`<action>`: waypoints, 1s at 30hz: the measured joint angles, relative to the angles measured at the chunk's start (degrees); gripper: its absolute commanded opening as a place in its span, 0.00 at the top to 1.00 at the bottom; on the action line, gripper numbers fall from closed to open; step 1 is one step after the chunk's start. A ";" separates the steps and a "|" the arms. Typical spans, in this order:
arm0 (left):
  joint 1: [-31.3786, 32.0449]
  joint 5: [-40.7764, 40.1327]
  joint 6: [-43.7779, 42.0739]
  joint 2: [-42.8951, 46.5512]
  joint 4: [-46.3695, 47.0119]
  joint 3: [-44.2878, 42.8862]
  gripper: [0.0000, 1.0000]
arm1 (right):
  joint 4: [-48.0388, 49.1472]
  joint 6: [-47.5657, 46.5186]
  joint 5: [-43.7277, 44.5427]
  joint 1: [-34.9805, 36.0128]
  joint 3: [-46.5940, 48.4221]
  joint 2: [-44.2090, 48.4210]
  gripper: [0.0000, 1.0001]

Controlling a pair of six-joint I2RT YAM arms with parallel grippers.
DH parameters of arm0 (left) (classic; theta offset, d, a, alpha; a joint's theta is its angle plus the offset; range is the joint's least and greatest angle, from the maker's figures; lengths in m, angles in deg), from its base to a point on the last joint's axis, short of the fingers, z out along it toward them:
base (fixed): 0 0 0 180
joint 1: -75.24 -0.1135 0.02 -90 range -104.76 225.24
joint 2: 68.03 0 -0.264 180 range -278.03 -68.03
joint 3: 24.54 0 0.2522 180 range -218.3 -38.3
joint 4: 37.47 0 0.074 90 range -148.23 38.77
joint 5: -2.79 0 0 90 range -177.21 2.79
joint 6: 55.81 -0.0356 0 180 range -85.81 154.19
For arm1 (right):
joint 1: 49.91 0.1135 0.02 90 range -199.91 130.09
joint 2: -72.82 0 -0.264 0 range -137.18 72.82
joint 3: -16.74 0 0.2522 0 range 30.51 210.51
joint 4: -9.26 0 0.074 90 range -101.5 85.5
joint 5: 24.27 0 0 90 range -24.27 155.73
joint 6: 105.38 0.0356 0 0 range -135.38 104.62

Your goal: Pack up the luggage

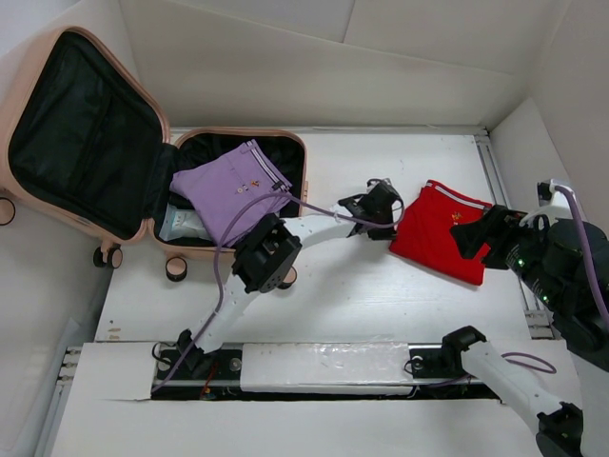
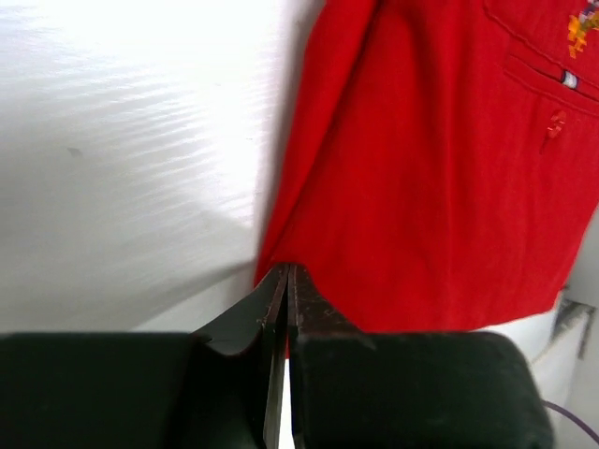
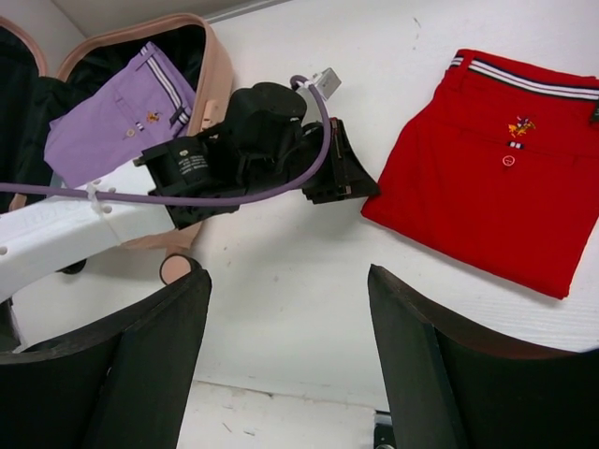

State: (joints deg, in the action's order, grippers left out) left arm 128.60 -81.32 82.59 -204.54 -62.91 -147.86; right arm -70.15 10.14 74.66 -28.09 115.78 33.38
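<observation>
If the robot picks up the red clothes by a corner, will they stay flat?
Probably not: the red clothes are soft folded fabric, so they'd likely droop and unfold. They look thin, so probably light.
</observation>
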 measured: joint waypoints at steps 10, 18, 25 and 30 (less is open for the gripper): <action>-9.25 -4.22 -4.50 7.02 -5.14 9.14 0.64 | 0.09 0.00 -1.97 0.00 -1.95 0.15 0.26; -4.50 1.25 -7.91 10.62 -6.62 11.13 0.27 | 0.28 -0.09 -3.06 0.00 -3.39 0.20 0.26; 1.95 7.72 -7.28 6.21 -4.87 6.71 0.27 | 0.50 -0.26 -3.39 0.00 -3.52 0.20 0.26; 0.46 8.57 -6.32 0.79 -4.20 -1.14 0.38 | 0.52 -0.28 -3.67 0.00 -4.31 0.20 0.26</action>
State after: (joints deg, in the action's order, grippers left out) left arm 129.06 -72.75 76.27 -203.76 -67.11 -148.99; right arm -69.62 9.86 70.98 -28.09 111.47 33.58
